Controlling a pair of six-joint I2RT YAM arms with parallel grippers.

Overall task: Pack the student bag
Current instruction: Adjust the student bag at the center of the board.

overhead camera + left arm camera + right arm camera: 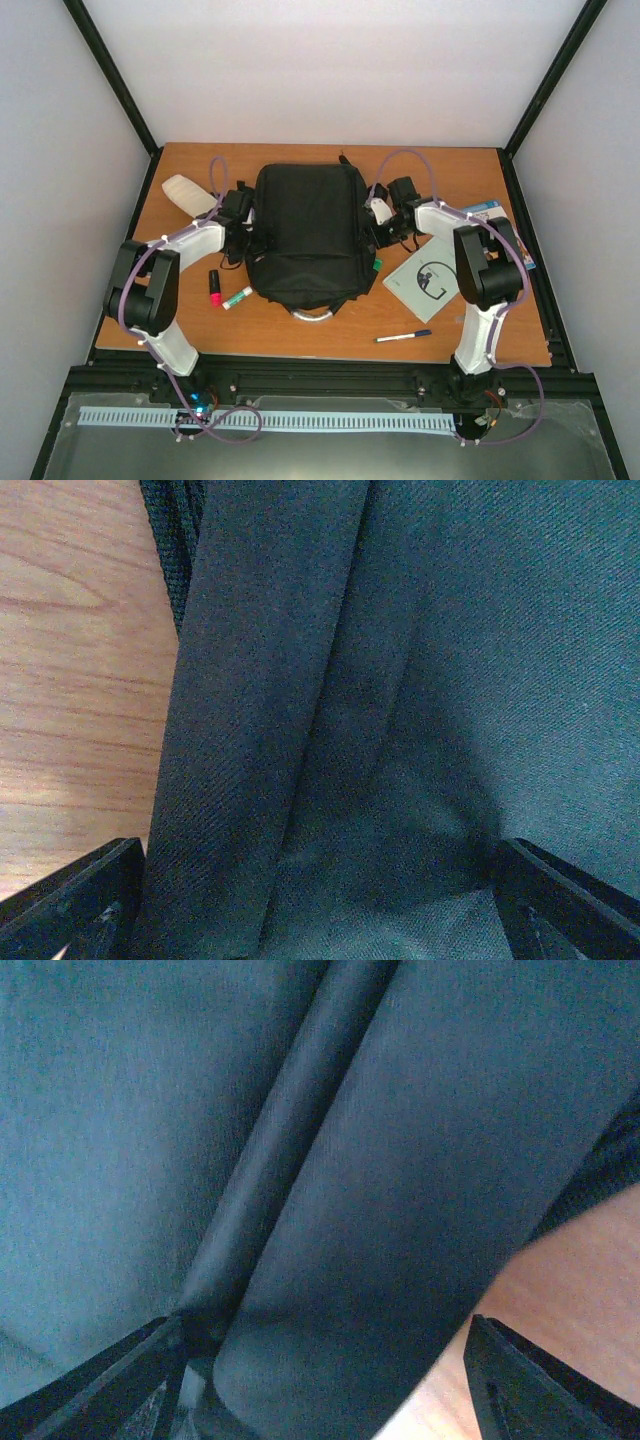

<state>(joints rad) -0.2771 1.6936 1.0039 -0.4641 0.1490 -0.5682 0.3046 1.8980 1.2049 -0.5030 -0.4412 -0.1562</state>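
Left tool (312, 908): I see it released, spread wide around a fold of the student bag (305, 228).
Right tool (322, 1380): released too, straddling the bag's opposite side.

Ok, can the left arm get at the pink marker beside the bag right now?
Probably yes. The pink marker lies uncovered left of the student bag, close beside the left arm; its open fingers only need to back off the bag's side.
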